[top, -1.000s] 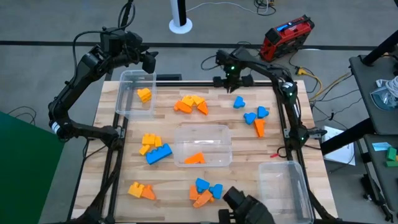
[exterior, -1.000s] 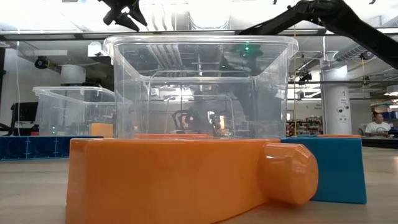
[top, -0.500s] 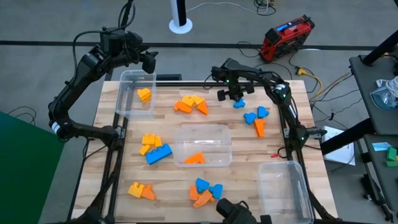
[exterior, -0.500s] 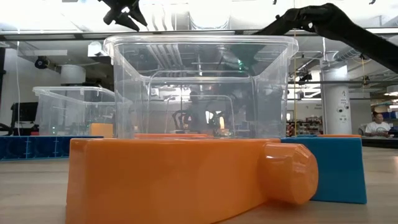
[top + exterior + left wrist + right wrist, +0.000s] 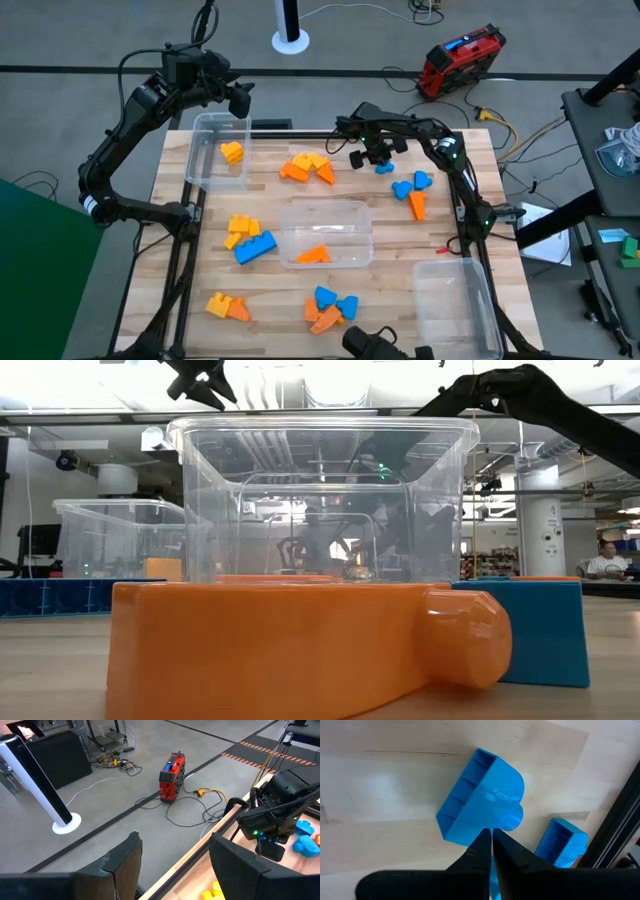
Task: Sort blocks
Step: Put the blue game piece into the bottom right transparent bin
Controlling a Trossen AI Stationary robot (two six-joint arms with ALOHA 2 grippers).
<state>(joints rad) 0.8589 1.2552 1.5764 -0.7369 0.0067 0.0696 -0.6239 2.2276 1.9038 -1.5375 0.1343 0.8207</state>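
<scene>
The right tool (image 5: 377,155), its fingers pressed together and holding nothing, is poised directly above a blue rounded block (image 5: 482,802) lying on the tabletop (image 5: 400,250), presumably for a pickup, while the left tool (image 5: 238,98), spread open and empty, is parked over a clear bin (image 5: 205,150).

1. The high view looks steeply down on the whole desk (image 5: 390,215).
2. The low view sits at desk height, close behind an orange block (image 5: 300,645), facing the room.
3. The left wrist view faces the floor beyond the desk.
4. The right wrist view looks closely down on a blue block (image 5: 480,797), shared with the high view.
</scene>
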